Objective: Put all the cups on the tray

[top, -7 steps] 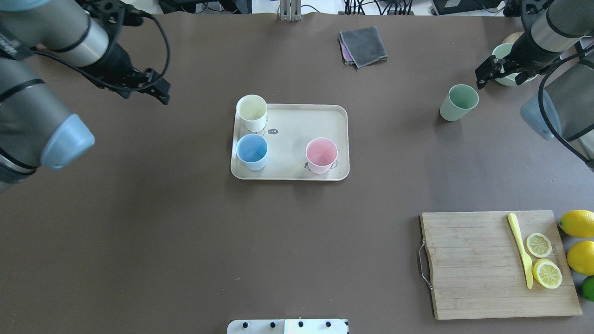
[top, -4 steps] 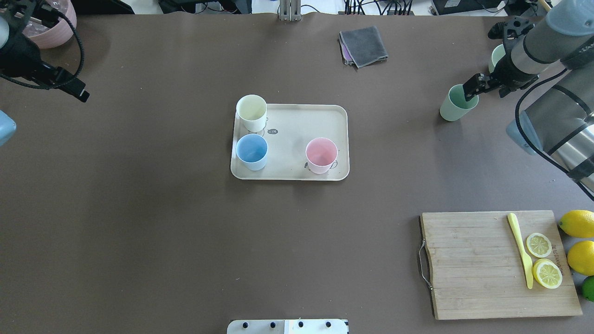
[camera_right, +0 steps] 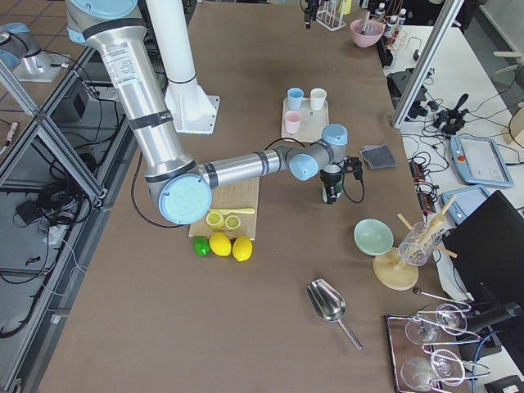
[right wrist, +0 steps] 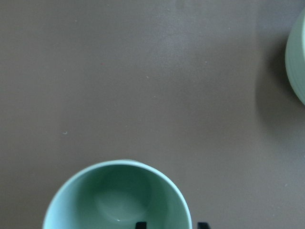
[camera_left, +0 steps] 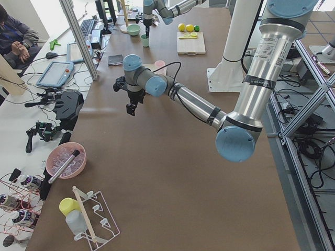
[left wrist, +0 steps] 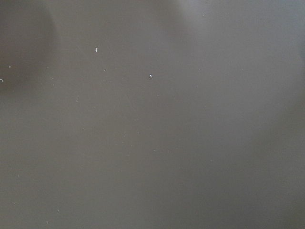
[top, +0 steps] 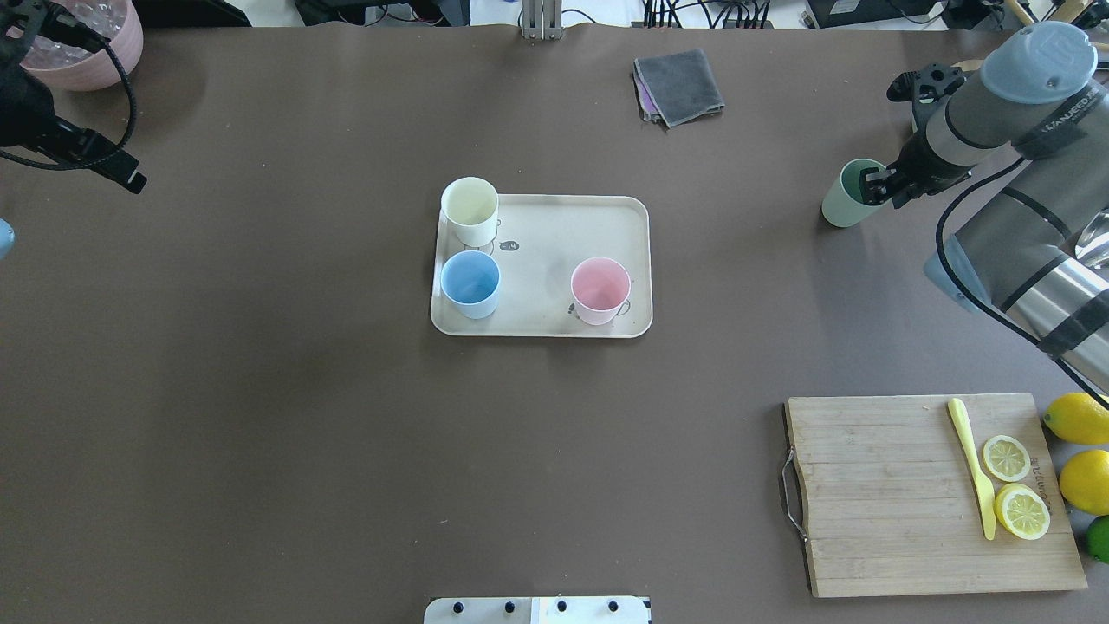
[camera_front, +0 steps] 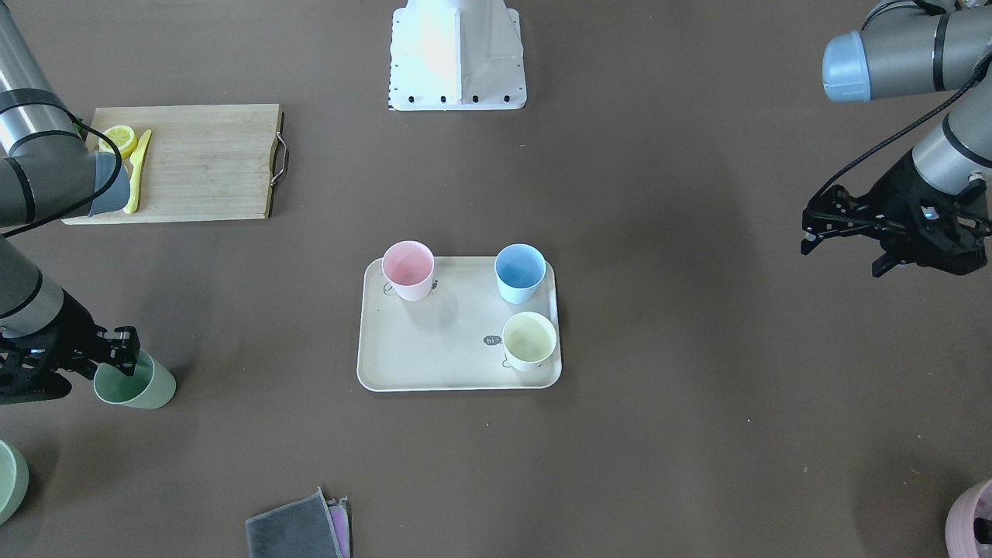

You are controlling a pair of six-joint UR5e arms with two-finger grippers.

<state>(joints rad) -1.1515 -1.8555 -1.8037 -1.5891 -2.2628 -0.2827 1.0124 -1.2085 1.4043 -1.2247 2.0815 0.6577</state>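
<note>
The cream tray [top: 554, 227] lies mid-table; it also shows in the front-facing view [camera_front: 442, 345]. On it stand a cream cup [top: 470, 210], a blue cup [top: 470, 283] and a pink cup [top: 599, 290]. A green cup [top: 842, 206] stands upright on the table far to the tray's right. My right gripper [top: 871, 185] is open at its rim. In the right wrist view [right wrist: 171, 225] one finger is inside the cup [right wrist: 114, 200] and one is outside. My left gripper [camera_front: 841, 252] is open and empty, far left of the tray.
A wooden cutting board [top: 875, 494] with a yellow knife [top: 972, 464] and lemon slices is at front right, with lemons beside it. A grey cloth [top: 680, 85] lies at the back. A green bowl [right wrist: 298, 57] stands near the green cup. A pink bowl [top: 82, 52] is at back left.
My right gripper has lowered over the green cup's wall. My left arm has pulled back to the left.
</note>
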